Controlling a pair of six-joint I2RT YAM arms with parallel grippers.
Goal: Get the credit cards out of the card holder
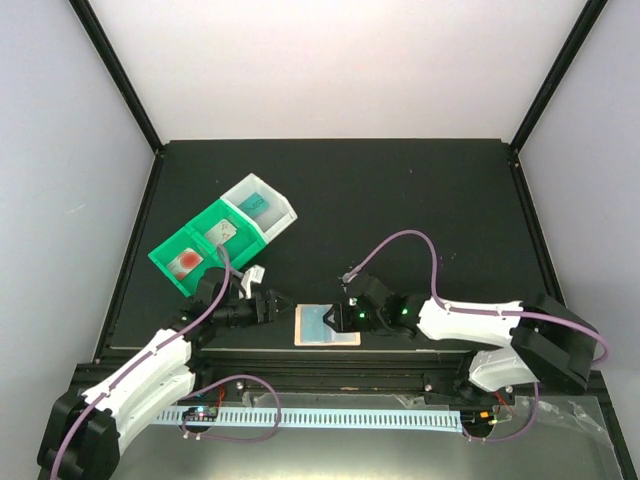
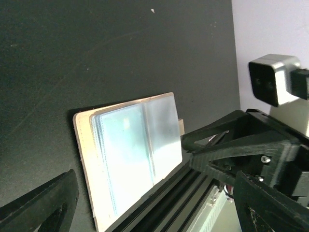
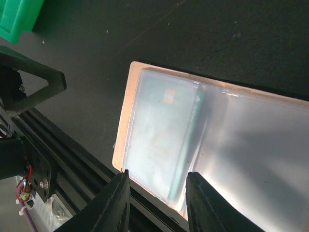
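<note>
The card holder (image 1: 327,325) lies open at the table's near edge, with a peach-tan rim and pale blue sleeves. It also shows in the left wrist view (image 2: 130,154) and the right wrist view (image 3: 251,145). A teal credit card (image 3: 161,130) sits inside its left sleeve. My right gripper (image 3: 157,176) is open, its fingers straddling the near edge of that sleeve; in the top view it (image 1: 340,318) is over the holder. My left gripper (image 1: 278,303) is open and empty just left of the holder, and it (image 2: 154,193) holds nothing.
A green bin (image 1: 205,245) and a joined white bin (image 1: 275,215) stand at the back left. They hold a card with a red blotch (image 1: 187,262), a pale grey card (image 1: 222,232) and a teal card (image 1: 256,203). A black rail (image 1: 330,352) runs along the near edge.
</note>
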